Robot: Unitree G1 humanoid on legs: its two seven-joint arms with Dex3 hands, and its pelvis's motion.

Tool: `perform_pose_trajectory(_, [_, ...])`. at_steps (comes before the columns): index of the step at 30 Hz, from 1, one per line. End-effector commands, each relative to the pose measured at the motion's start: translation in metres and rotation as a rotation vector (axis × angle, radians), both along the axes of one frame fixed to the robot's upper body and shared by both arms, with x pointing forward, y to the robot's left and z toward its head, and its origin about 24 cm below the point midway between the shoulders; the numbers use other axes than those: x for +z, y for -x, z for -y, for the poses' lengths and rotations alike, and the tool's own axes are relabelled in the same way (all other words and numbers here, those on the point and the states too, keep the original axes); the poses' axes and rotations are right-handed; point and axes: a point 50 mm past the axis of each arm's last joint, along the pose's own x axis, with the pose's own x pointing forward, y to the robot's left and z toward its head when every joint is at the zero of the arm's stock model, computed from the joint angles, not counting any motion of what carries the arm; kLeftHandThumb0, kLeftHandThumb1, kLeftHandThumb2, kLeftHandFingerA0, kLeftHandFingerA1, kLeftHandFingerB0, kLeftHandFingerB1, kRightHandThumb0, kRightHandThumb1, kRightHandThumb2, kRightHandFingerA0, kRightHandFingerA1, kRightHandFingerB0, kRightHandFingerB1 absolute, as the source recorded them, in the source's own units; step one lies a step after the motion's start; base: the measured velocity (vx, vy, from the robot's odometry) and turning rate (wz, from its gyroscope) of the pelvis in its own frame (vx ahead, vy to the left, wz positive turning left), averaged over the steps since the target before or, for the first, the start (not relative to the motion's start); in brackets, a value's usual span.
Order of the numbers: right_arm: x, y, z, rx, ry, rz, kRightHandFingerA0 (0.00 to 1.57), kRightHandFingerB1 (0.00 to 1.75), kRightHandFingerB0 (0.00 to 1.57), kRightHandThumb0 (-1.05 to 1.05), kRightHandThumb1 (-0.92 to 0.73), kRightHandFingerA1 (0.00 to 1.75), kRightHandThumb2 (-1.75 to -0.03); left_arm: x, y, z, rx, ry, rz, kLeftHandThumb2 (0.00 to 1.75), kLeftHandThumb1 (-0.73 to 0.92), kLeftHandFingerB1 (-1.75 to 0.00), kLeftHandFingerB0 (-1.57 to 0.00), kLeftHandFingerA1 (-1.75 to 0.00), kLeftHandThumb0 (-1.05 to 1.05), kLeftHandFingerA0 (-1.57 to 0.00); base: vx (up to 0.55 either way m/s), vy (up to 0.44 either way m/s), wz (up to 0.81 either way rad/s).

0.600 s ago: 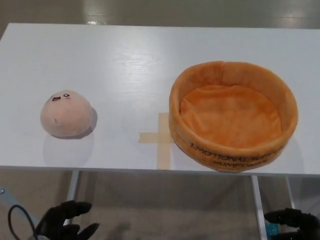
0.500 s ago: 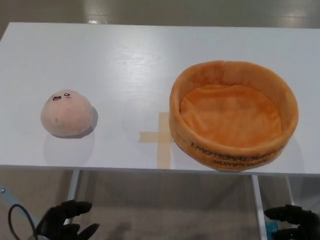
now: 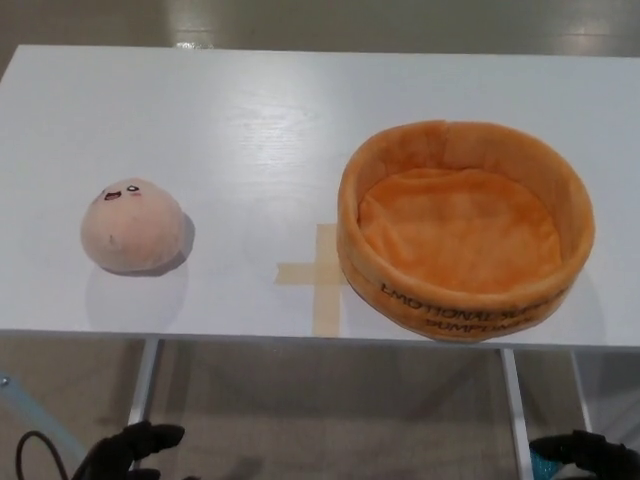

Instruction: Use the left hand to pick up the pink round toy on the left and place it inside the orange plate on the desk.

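The pink round toy (image 3: 132,226), a plush ball with a small face, rests on the left part of the white desk (image 3: 250,130). The orange plate (image 3: 466,228), a soft round bowl with black lettering on its wall, stands empty on the right. My left hand (image 3: 130,452) hangs below the desk's front edge at the bottom left, open and holding nothing, well short of the toy. Only the top of my right hand (image 3: 590,452) shows at the bottom right, below the desk.
A cross of tan tape (image 3: 320,276) is stuck to the desk between toy and plate. White desk legs (image 3: 142,380) run down below the front edge. A black cable (image 3: 35,452) loops beside my left hand.
Both hands have sunk lower toward the picture's bottom edge. The toy and the plate have stayed in place.
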Motion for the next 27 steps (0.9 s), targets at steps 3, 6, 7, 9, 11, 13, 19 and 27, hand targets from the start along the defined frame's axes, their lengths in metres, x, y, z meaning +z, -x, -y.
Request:
perform_pose_trajectory(3, [-0.003,0.008,-0.002,0.009,0.014,0.011,0.60,0.50,0.67,-0.10,-0.64,0.53,-0.58,0.002,0.012,-0.009,-0.102,0.007,-0.001,0.58,0.60,-0.32,-0.31,-0.40,-0.30,-0.34,0.00,0.000,0.00])
perform_pose_trajectory(6, [0.001,0.001,0.000,0.002,0.016,0.026,0.60,0.49,0.66,-0.09,-0.64,0.53,-0.58,0.013,0.009,-0.014,-0.192,0.023,0.043,0.57,0.59,-0.31,-0.31,-0.38,-0.32,-0.38,0.00,0.000,0.00])
perform_pose_trajectory(7, [0.004,-0.004,0.002,0.007,0.024,0.034,0.61,0.49,0.66,-0.09,-0.64,0.53,-0.58,0.025,0.006,-0.017,-0.264,0.042,0.078,0.58,0.60,-0.31,-0.31,-0.36,-0.34,-0.37,0.00,0.000,0.00])
perform_pose_trajectory(9, [0.006,-0.007,0.002,0.008,0.023,0.036,0.61,0.48,0.66,-0.10,-0.65,0.53,-0.58,0.035,0.006,-0.018,-0.325,0.040,0.107,0.58,0.60,-0.31,-0.31,-0.35,-0.35,-0.37,0.00,0.000,0.00])
perform_pose_trajectory(11, [0.009,-0.013,0.001,0.008,0.022,0.047,0.60,0.49,0.66,-0.11,-0.64,0.52,-0.58,0.048,0.003,-0.019,-0.389,0.035,0.137,0.59,0.60,-0.31,-0.29,-0.35,-0.37,-0.35,0.00,0.000,0.00])
perform_pose_trajectory(13, [0.009,-0.014,0.001,0.006,0.021,0.048,0.59,0.49,0.67,-0.11,-0.64,0.53,-0.58,0.070,0.004,-0.017,-0.518,0.081,0.180,0.66,0.55,-0.35,-0.24,-0.37,-0.41,-0.25,0.00,0.000,0.00])
perform_pose_trajectory(19, [0.004,-0.008,0.001,-0.004,0.013,0.025,0.59,0.49,0.68,-0.13,-0.64,0.53,-0.58,0.114,0.014,-0.003,-0.714,0.126,0.291,0.61,0.46,-0.35,-0.27,-0.37,-0.36,-0.29,0.00,0.000,0.00])
perform_pose_trajectory(27, [0.008,-0.012,0.001,-0.006,0.009,0.047,0.60,0.50,0.68,-0.10,-0.64,0.54,-0.58,0.165,0.022,0.021,-0.918,0.141,0.446,0.54,0.48,-0.31,-0.29,-0.35,-0.29,-0.38,0.00,0.000,0.00])
